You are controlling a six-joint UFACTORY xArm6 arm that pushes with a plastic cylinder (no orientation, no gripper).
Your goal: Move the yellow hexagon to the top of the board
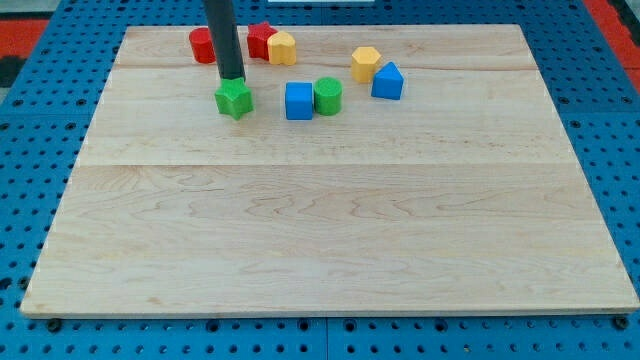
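My tip (232, 78) is sitting near the view's top left of the wooden board (330, 230), at the end of the straight dark rod (222, 35), which is coming down from the view's top edge. The rod is a plain pusher with nothing to open or close, and it is gripping nothing; its end is resting just above the green star-shaped block (234, 98), and I cannot tell whether it is touching that block or merely standing close behind it. Two yellow blocks are lying to the view's right of my tip, and which is the hexagon is not sure from this angle. The one that looks six-sided, the yellow hexagon (365, 63), is sitting well to the right of my tip and slightly higher, touching or nearly touching the blue block (387, 81) on its lower right. The other yellow block (283, 47) is lying nearer, up and to the right of my tip, pressing against a red block (260, 39). A second red block (203, 44) is lying just up and to the left of my tip, partly hidden by the rod. To the right of my tip and a little lower, a blue cube (298, 101) and a green cylinder (328, 95) are standing side by side, touching. No containers are showing on the board.
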